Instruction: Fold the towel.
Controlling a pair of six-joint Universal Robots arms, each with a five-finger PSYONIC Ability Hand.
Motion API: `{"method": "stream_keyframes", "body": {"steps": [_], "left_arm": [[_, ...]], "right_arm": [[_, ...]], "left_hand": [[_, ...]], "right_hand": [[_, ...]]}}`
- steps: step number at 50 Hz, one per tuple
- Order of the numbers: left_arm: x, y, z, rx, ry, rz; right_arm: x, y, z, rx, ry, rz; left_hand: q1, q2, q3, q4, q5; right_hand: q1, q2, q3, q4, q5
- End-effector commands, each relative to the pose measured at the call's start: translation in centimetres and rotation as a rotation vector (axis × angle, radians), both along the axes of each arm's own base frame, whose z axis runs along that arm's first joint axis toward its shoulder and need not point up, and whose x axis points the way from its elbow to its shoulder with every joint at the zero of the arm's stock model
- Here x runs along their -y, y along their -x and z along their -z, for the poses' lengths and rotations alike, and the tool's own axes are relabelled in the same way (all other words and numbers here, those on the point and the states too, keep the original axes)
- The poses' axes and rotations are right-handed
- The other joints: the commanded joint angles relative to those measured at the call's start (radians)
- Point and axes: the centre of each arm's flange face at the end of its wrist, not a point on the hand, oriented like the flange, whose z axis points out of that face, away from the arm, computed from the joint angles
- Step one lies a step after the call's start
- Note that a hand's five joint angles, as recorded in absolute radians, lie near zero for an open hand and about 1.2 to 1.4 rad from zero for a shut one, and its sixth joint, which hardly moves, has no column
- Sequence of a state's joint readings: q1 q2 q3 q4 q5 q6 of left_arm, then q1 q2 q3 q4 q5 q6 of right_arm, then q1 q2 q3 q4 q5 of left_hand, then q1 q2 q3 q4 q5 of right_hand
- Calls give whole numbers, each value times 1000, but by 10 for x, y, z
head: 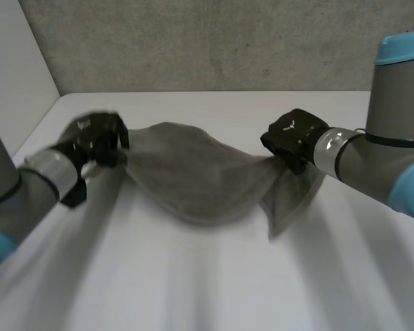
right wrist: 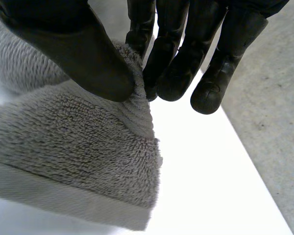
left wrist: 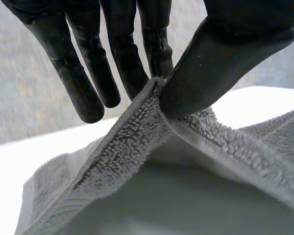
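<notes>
A grey towel [head: 193, 172] hangs lifted between my two hands above the white table [head: 214, 276], sagging in the middle. My left hand [head: 96, 141] holds its left end. In the left wrist view the thumb [left wrist: 220, 58] pinches the towel's hemmed edge [left wrist: 132, 142] against the fingers [left wrist: 122, 54]. My right hand [head: 293, 138] holds the right end, with a corner flap drooping below it. In the right wrist view the thumb [right wrist: 83, 54] presses a fold of the towel [right wrist: 78, 147] against the fingers [right wrist: 176, 58].
A grey concrete wall [head: 214, 41] stands behind the table's far edge. A white panel [head: 14, 62] closes off the left side. The table's far edge shows in the right wrist view, with the grey wall beyond.
</notes>
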State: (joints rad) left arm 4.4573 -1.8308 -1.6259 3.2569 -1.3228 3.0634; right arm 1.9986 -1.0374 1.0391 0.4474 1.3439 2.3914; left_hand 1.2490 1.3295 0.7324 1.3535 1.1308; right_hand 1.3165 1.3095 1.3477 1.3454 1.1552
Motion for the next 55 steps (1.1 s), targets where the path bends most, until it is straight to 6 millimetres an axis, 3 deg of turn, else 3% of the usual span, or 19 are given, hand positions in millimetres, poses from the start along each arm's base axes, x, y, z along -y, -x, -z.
{"method": "stream_keyframes", "body": {"steps": [1, 3, 7, 8, 10, 11, 13, 15, 18, 19, 21, 25, 28, 31, 34, 37, 43, 49, 55], "left_arm": [[-6, -23, -7, -13, 27, -58], [-3, -24, -9, -24, 50, -63], [3, -21, -9, -37, 90, -59], [3, -21, -8, -37, 90, -59], [4, -9, 12, -28, 53, -26], [4, -9, 12, -28, 53, -25], [2, 8, 33, -14, 17, 20], [3, 12, 42, -6, -2, 26], [6, 15, 55, 5, -31, 34], [6, 15, 55, 5, -31, 34], [8, 17, 63, 14, -47, 38], [11, 18, 68, 16, -54, 38], [16, 19, 67, 12, -44, 35], [23, 19, 64, 10, -26, 15], [33, 16, 59, 8, 4, -25], [41, 12, 57, 7, 29, -66], [53, 2, 61, 4, 38, -113], [53, -1, 64, 5, 25, -119], [52, -2, 64, 5, 22, -121]], "right_arm": [[-5, 5, -40, 113, 35, -36], [0, 4, -44, 151, 32, -41], [23, -7, 0, 135, -50, -39], [23, -7, 0, 134, -51, -39], [37, -14, 34, 63, -72, -18], [37, -14, 34, 63, -72, -18], [49, -17, 69, -37, -65, 15], [56, -16, 84, -84, -55, 33], [70, -17, 97, -128, -7, 73], [70, -17, 97, -128, -6, 74], [80, -16, 99, -126, 38, 116], [84, -16, 88, -104, 83, 145], [71, -12, 54, -12, 68, 160], [62, -11, 45, 10, 58, 148], [25, -4, 27, 42, 8, 57], [15, -2, 26, 46, -7, 35], [-29, 14, 47, 35, -80, -7], [-46, 22, 81, -12, -61, -30], [-54, 27, 96, -43, -45, -45]], "left_hand": [[147, 67, 664, 43, 91], [147, 67, 664, 43, 91], [147, 67, 664, 43, 91], [147, 67, 664, 43, 91], [147, 67, 664, 43, 91], [147, 67, 664, 43, 91], [147, 67, 664, 43, 91], [147, 67, 664, 43, 91], [147, 67, 664, 43, 91], [147, 67, 664, 43, 91], [147, 67, 664, 43, 91], [147, 67, 664, 43, 91], [147, 67, 664, 43, 91], [147, 67, 664, 43, 91], [147, 67, 664, 43, 91], [147, 67, 664, 43, 91], [147, 67, 664, 43, 91], [147, 67, 664, 43, 91], [147, 67, 664, 43, 91]], "right_hand": [[80, 87, 49, 51, 66], [80, 87, 49, 51, 66], [80, 87, 49, 51, 66], [80, 87, 49, 51, 66], [80, 87, 49, 51, 66], [80, 87, 49, 51, 66], [80, 87, 49, 51, 66], [80, 87, 49, 51, 66], [-313, -306, -344, -342, -326], [-315, -309, -347, -344, -329], [-1026, -1019, -1057, -1055, -1039], [-1142, -1135, -1173, -1171, -1155], [-1142, -1135, -1173, -1171, -1155], [-1142, -1135, -1173, -1171, -1155], [-1142, -1135, -1173, -1171, -1155], [-1142, -1135, -1173, -1171, -1155], [-947, -940, -978, -976, -960], [-812, -805, -843, -841, -825], [-806, -799, -837, -835, -819]]}}
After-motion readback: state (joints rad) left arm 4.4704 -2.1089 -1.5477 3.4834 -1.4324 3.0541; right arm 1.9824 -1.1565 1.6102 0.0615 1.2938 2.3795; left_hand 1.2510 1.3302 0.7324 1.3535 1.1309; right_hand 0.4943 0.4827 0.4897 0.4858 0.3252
